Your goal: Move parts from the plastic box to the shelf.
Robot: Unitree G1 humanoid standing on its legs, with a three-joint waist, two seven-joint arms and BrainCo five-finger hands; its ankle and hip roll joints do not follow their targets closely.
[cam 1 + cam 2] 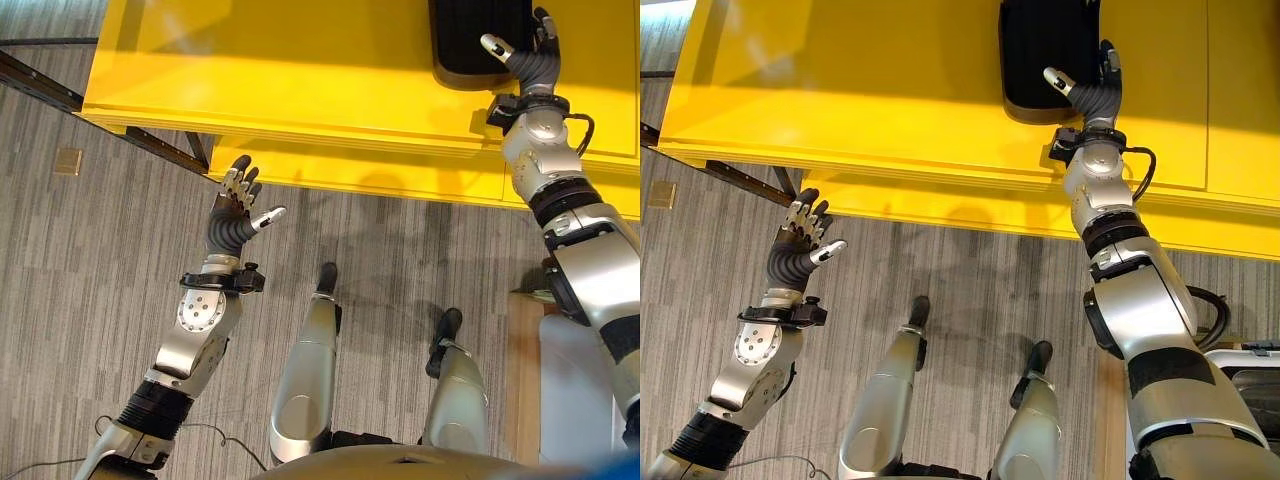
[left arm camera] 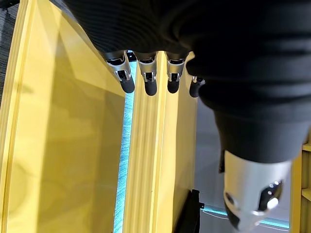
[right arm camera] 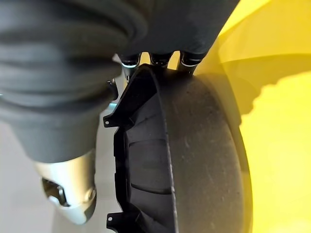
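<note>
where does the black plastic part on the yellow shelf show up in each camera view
Left eye view: black part at the top right, on the yellow shelf, beside the right hand.
Right eye view: top, right of centre.
Left wrist view: partly in view at the bottom edge, just right of centre.
Right wrist view: close up at centre, against the hand's fingers.
Shared landmark: the yellow shelf.
</note>
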